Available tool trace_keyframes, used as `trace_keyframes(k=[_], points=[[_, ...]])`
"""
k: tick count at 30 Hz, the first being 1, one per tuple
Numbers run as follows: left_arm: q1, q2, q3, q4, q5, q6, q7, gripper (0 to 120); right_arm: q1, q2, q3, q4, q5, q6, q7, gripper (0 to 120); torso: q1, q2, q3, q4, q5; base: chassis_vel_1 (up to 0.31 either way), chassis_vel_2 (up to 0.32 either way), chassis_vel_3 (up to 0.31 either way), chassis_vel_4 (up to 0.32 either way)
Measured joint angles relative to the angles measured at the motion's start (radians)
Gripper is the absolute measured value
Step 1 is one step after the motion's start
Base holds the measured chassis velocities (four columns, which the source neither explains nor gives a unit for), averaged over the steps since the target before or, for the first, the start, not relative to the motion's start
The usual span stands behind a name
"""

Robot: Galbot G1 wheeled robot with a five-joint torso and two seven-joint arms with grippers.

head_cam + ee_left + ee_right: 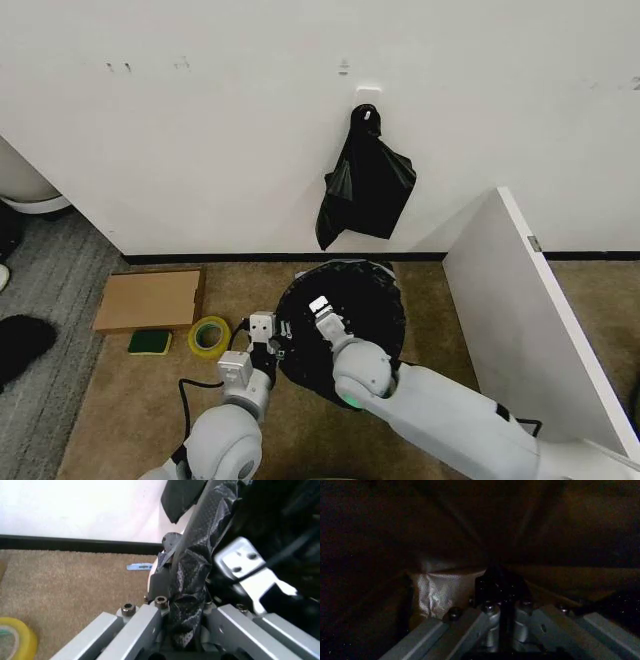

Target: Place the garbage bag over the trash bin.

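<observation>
Low centre of the head view, and the bin [342,325] is already dressed in black: the bag [345,300] lines it and laps over the rim, so no white plastic can be seen from above. Judging by that, the big part of the job looks done, and what is left is seating the film evenly round the rim and letting go. The left gripper [182,630] sits at the bin's left edge in the head view, and in its wrist view a crinkled fold of the bag runs straight between its fingers [137,624], which are pinched narrow on it (a firm hold, by the look of it). The right gripper [325,318] reaches down into the middle of the bin; its wrist view is dark, showing lined walls all round and a pale patch of glossy film, with the fingers [487,624] drawn close together, though whether they hold any film there I cannot tell. As for contents, the bin holds nothing but its liner and that gripper. Upper centre, a smaller bag bundle [368,190] hangs on the wall from a hook. At lower left on the carpet lie a tape roll [209,336], a sponge [149,342] and a cardboard sheet [150,299].
</observation>
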Motion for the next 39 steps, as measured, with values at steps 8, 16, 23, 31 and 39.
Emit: trace_keyframes(k=[8, 16, 23, 31, 39], points=[[0.007, 0.010, -0.009, -0.004, 0.005, -0.003, 0.003, 0, 0.016, -0.014, -0.009, 0.010, 0.011, 0.000, 0.002, 0, 0.000, 0.000, 0.000, -0.0002, 0.0000, 0.000, 0.000, 0.000, 0.000], [-0.018, 0.001, -0.014, 0.028, 0.004, -0.005, -0.010, 0, -0.012, -0.100, -0.004, 0.164, 0.060, -0.051, 0.028, 0, 0.000, 0.000, 0.000, -0.0004, 0.0001, 0.000, 0.000, 0.000, 0.000], [-0.011, 0.000, -0.010, 0.019, 0.004, -0.014, 0.003, 0, -0.027, -0.089, -0.010, 0.121, 0.059, -0.070, 0.028, 0, 0.000, 0.000, 0.000, -0.0001, 0.0001, 0.000, 0.000, 0.000, 0.000], [0.018, 0.008, -0.017, -0.016, 0.008, -0.016, 0.014, 0, 0.016, -0.026, -0.037, -0.006, 0.041, -0.052, 0.020, 0, 0.000, 0.000, 0.000, 0.0000, 0.0000, 0.000, 0.000, 0.000, 0.000], [0.019, 0.015, -0.039, -0.011, 0.009, -0.018, 0.016, 0, 0.009, -0.042, -0.027, 0.031, 0.045, -0.050, 0.027, 0, 0.000, 0.000, 0.000, -0.0002, 0.0000, 0.000, 0.000, 0.000, 0.000]])
